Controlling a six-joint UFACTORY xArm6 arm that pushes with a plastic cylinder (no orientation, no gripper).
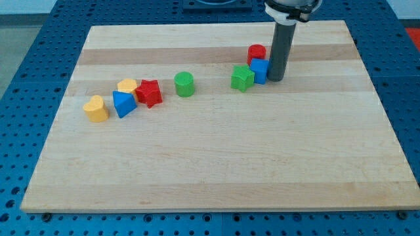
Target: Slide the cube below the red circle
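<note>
The blue cube [259,70] sits on the wooden board [216,164] toward the view's upper right. The red circle [256,52] stands just above it, touching or nearly touching. A green star [242,78] lies against the cube's left side. My tip [275,79] is at the end of the dark rod, right against the cube's right side.
A green circle [184,84] stands near the middle top. At the left lie a red star [149,92], a blue triangle [123,103], a yellow heart [96,109] and a yellow block [127,85].
</note>
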